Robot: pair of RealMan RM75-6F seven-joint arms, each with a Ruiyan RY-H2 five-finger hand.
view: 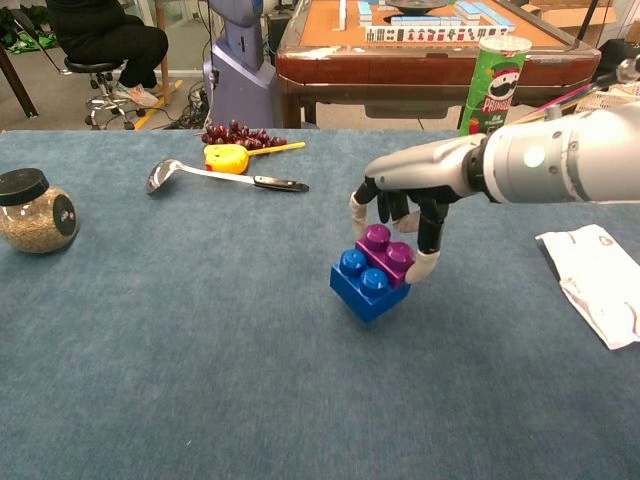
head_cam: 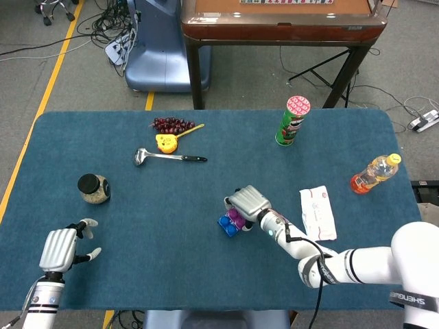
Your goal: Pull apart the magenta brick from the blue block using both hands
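My right hand [view: 415, 195] pinches the magenta brick [view: 388, 254] from above, and the blue block [view: 362, 288] hangs under it, above the counter [view: 200, 350]. My left hand [head_cam: 60, 248] is open, empty, well apart to the left.

The surface [head_cam: 103, 137] has a dark blue cloth over it. Past its far edge stands a brown game table [head_cam: 281, 27] with dark legs. In the chest view, small tiles [view: 420, 30] lie in rows on its orange top. The floor [head_cam: 68, 75] is grey carpet. A yellow line [head_cam: 51, 75] runs along it on the left. Black cables [head_cam: 103, 27] lie in a tangle near a blue-grey machine base [head_cam: 154, 62]. A white power strip [head_cam: 425, 121] sits on the floor at the right. In the chest view, a person in dark clothes [view: 100, 35] sits on a chair at the far left.
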